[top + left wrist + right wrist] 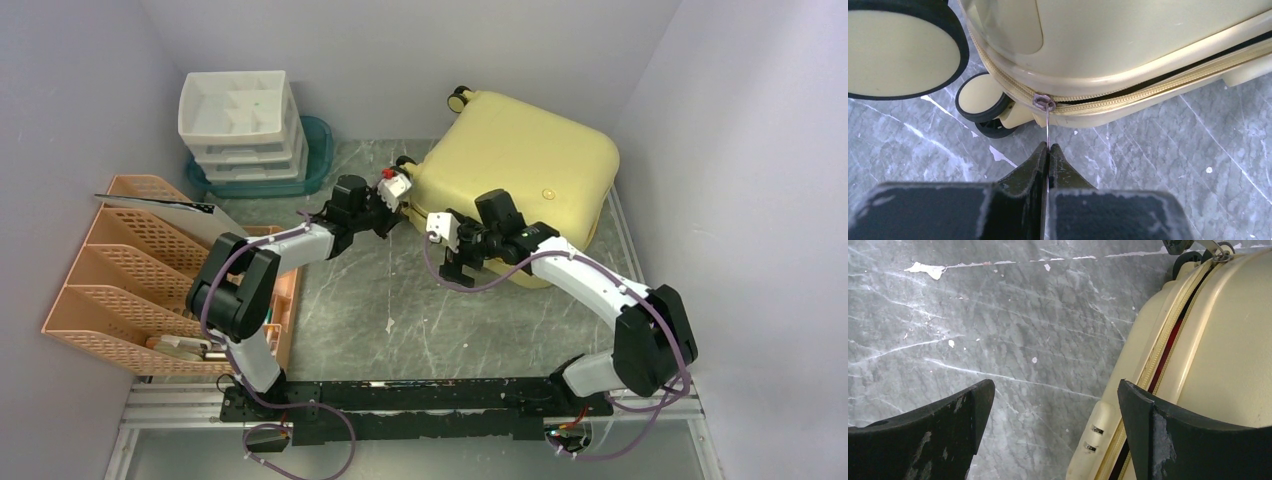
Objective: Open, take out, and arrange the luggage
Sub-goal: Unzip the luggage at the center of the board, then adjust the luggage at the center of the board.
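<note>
Pale yellow hard plastic forms the shell of the luggage, which is laid flat on the grey marbled table, at about one o'clock from the arm bases in the overhead view, with its wheeled end turned toward eleven o'clock. Black-rimmed yellow wheels are seen at ten o'clock in the left wrist view, and a matching yellow zipper track is run along the seam below the rounded corner. On the three o'clock side of the zipper pull the track is parted and a dark gap is shown; toward nine o'clock, round the corner, the teeth are joined. In the right wrist view something red is glimpsed through the parted seam; what it is cannot be told.

The left gripper is clamped tight on the zipper pull, its thin metal tab pinched between the fingertips. This hold is judged to serve the opening step: the zipper is to be drawn round the corner so that the lid can be freed. The right gripper is spread wide with nothing grasped, one finger over the shell's edge and the other over bare table; it is probably placed there so that the case can be steadied. The task is judged to be early, as the lid is not yet lifted.
</note>
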Controlling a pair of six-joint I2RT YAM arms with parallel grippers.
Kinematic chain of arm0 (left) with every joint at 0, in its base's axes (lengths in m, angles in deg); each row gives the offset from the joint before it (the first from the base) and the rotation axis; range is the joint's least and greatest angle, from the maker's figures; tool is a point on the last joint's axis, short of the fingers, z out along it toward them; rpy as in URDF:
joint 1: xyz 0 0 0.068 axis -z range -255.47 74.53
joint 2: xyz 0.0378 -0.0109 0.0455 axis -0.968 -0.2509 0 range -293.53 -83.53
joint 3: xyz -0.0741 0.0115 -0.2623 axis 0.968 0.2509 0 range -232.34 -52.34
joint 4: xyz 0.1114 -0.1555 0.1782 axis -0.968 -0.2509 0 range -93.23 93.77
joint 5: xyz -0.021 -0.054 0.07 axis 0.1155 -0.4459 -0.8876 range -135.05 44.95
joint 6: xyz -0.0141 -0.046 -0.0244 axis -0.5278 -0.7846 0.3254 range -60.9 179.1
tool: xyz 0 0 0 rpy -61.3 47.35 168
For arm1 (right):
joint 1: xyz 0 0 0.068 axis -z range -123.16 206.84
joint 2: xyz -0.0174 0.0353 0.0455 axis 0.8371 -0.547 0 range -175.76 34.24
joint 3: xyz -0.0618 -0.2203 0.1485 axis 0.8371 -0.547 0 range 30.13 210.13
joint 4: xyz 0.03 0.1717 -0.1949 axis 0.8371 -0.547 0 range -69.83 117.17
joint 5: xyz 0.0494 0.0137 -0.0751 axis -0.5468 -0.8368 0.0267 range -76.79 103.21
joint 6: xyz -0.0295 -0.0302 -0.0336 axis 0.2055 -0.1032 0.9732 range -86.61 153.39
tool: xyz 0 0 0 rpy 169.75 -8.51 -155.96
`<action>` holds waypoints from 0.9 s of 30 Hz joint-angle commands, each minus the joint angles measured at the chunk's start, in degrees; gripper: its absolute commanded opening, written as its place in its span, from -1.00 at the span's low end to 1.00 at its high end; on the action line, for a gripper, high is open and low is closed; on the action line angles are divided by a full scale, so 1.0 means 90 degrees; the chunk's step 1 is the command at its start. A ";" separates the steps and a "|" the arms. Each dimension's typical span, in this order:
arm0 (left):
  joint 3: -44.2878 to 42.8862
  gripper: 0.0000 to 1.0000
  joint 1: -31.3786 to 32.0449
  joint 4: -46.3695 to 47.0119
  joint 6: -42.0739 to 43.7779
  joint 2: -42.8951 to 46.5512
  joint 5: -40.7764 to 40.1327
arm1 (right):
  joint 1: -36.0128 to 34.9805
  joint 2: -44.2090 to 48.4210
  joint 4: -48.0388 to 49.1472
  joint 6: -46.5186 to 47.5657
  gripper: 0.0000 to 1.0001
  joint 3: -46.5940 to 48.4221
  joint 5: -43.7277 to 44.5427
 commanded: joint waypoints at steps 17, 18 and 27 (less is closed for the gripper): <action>0.0350 -0.90 -0.0142 0.0235 -0.0420 0.0282 0.1021 | -0.0713 -0.0861 0.1970 -0.0149 0.97 -0.0106 0.2746; 0.0358 -0.90 -0.0142 0.0228 -0.0418 0.0284 0.1043 | -0.0746 -0.0932 0.1895 -0.0140 0.95 -0.0066 0.2765; 0.0442 -0.90 -0.0216 0.0287 -0.0478 0.0258 0.1143 | -0.0867 -0.1684 0.0665 -0.0353 -0.49 0.0850 0.2348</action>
